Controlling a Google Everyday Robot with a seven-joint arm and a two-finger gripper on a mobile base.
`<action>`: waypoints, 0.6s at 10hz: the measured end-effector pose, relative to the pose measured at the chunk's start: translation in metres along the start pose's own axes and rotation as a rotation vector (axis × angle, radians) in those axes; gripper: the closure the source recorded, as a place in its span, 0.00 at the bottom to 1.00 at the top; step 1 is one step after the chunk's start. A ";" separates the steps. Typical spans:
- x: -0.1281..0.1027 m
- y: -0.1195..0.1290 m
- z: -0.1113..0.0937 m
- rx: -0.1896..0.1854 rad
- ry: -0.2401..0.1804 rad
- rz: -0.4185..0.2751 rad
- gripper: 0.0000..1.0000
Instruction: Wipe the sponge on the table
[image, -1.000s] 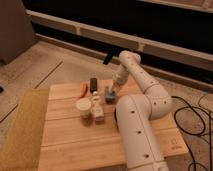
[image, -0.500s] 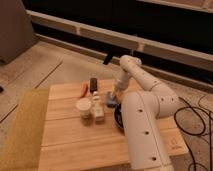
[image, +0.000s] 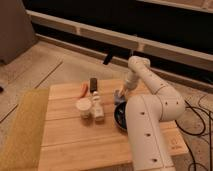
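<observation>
The sponge (image: 118, 96), a small blue-grey block, lies on the light plank table (image: 65, 145) near its back right part. My gripper (image: 122, 92) points down from the white arm and is shut on the sponge, pressing it against the boards. The wrist hides the sponge's right side.
A white cup (image: 83, 107) and a small pale bottle (image: 98, 108) stand mid-table, left of the sponge. Behind them are a dark upright block (image: 93, 82) and an orange-red object (image: 83, 88). A dark bowl (image: 120, 118) sits beside the arm's base. An olive mat (image: 22, 127) borders the left.
The gripper has slid to the right across the boards, and the sponge went with it, away from the bottle. The cup, bottle and block stayed put.
</observation>
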 end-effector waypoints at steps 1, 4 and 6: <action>-0.013 0.010 -0.002 -0.006 -0.033 -0.041 1.00; -0.037 0.081 -0.004 -0.086 -0.093 -0.218 0.95; -0.036 0.095 -0.002 -0.104 -0.088 -0.249 0.91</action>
